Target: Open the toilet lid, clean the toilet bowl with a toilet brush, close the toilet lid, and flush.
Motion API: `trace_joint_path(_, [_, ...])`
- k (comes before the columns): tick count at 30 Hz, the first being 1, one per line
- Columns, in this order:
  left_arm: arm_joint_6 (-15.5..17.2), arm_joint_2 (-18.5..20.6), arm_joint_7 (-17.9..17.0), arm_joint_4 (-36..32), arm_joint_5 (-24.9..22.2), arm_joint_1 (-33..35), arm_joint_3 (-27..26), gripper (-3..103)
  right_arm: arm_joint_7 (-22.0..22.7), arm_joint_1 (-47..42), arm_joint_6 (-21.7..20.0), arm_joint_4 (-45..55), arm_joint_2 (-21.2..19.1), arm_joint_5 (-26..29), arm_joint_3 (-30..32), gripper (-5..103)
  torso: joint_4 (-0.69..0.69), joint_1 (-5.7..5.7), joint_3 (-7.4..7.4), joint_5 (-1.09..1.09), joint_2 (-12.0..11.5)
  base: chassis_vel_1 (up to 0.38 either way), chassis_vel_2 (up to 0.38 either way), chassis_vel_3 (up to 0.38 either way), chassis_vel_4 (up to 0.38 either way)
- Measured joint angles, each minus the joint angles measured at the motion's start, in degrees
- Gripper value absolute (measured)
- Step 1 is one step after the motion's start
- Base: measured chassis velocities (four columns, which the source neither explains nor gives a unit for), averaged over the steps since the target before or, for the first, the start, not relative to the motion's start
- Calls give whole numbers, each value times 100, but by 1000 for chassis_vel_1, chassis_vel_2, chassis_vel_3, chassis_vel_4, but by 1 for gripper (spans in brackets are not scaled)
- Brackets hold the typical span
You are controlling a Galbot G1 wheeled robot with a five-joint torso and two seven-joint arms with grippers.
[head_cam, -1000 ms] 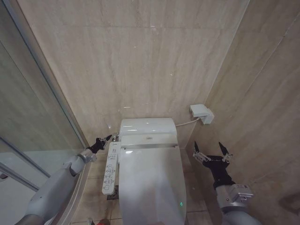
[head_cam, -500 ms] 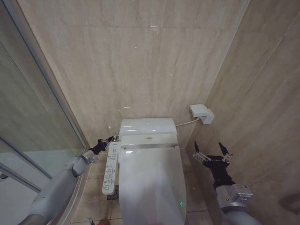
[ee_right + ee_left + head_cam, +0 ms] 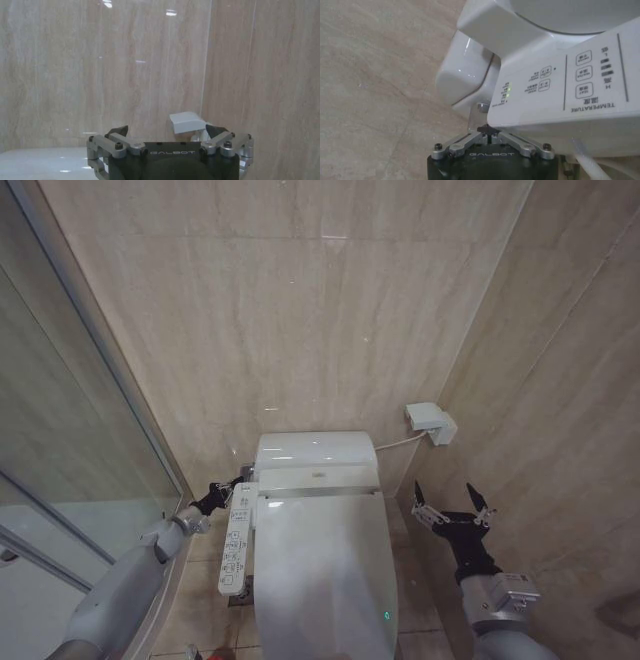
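From the head view, the left hand [image 3: 226, 494], fingers pinched together, has dropped slightly beside the button panel [image 3: 235, 541]; the glossy white toilet lid [image 3: 325, 565] lies closed. The left wrist view shows its closed tips under the panel's end. The right hand [image 3: 167, 132] hangs open, facing marbled wall.

Grey tubular arms, black left end effector [image 3: 231, 486] and right end effector [image 3: 452, 502], silver screwed linkages, white GALBOT lettering
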Motion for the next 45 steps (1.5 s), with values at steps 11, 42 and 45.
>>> trace_joint_path(11, [-7,-111,-15,174,1,-135,72,0,0,0,0,0,0,0,0,100,1,0,0,1,0,0,0,0,0])
trace_joint_path(42, [-31,-127,-1,308,-5,-277,159,0,0,0,0,0,0,0,0,100,1,1,0,0,0,0,0,0,0])
trace_joint_path(45, [-31,-141,-1,315,-5,-284,163,0,0,0,0,0,0,0,0,100,2,1,0,1,0,0,0,0,0])
